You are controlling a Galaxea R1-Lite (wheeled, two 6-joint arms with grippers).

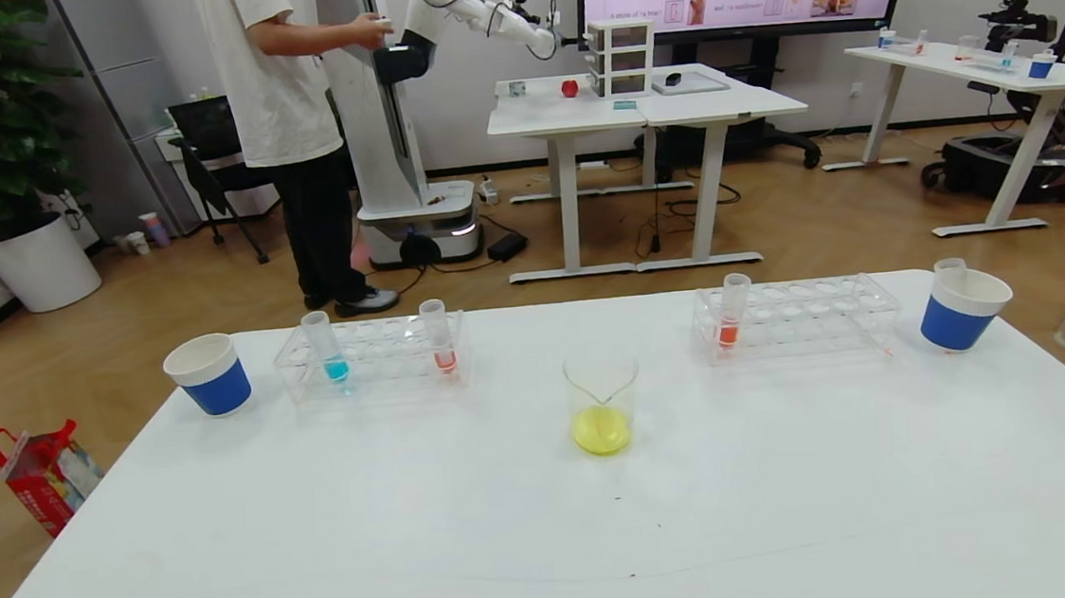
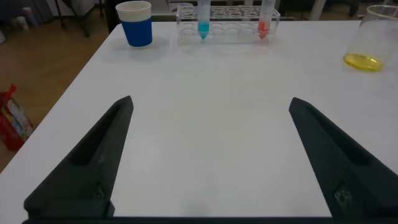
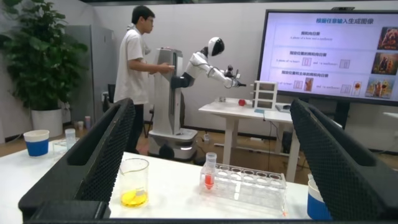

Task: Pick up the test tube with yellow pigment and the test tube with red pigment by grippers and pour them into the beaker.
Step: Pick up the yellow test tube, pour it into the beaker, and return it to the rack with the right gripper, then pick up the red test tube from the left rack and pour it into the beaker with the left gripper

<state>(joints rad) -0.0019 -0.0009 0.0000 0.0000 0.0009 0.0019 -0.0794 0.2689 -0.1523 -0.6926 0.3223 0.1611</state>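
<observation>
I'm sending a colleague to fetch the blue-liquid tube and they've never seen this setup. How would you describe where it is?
Start at the white table and find the clear rack on the robot's left, next to a blue-and-white paper cup. Two tubes stand in it; the blue tube is at the end nearer that cup. Its neighbour, the red tube, holds red-orange liquid.

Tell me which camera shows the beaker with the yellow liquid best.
The head view: the beaker sits whole and central on the table, pouring lip and yellow liquid plain. The right wrist view shows it whole too, beside one finger of the right end effector. The left wrist view catches it only at the picture's edge, partly cut off.
</observation>
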